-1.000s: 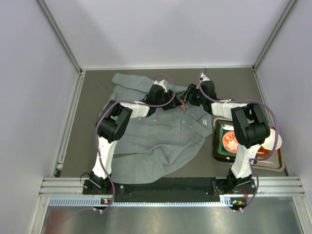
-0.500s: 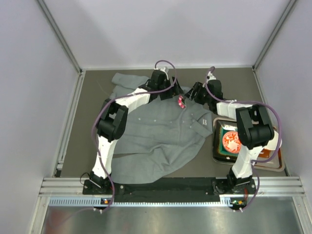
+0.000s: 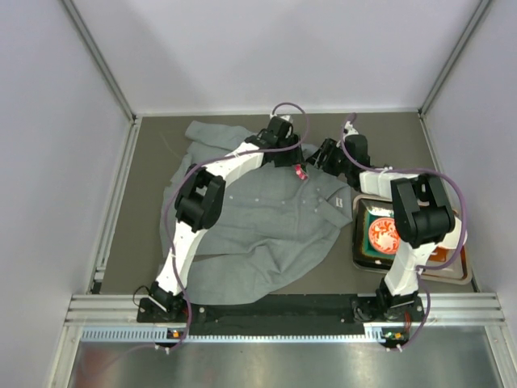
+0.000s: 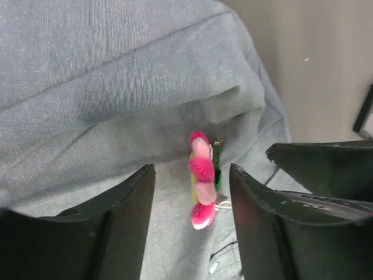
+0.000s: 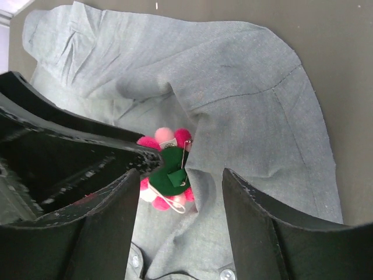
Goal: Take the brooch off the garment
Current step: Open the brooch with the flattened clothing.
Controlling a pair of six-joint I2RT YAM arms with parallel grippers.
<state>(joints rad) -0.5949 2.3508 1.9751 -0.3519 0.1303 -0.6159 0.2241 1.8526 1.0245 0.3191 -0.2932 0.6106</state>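
Observation:
The grey garment (image 3: 258, 218) lies rumpled on the dark table. The pink brooch (image 3: 300, 171) stands on edge on a raised fold near the collar. In the left wrist view the brooch (image 4: 201, 182) is edge-on between the fingers of my open left gripper (image 4: 189, 178), untouched by either. In the right wrist view its green felt back and pin (image 5: 169, 172) show between the fingers of my open right gripper (image 5: 179, 181). My left gripper (image 3: 289, 158) and right gripper (image 3: 317, 162) flank it closely. Small white shirt buttons (image 5: 225, 274) lie just below.
A metal tray (image 3: 358, 242) holding a round orange-patterned item (image 3: 380, 234) sits at the right, beside an orange tray (image 3: 462, 273). White enclosure walls and metal posts ring the table. Bare dark table (image 3: 388, 133) shows behind the right arm.
My left gripper has moved slightly farther back, staying close to the brooch. My right gripper shifted slightly right. The brooch stays on the fold.

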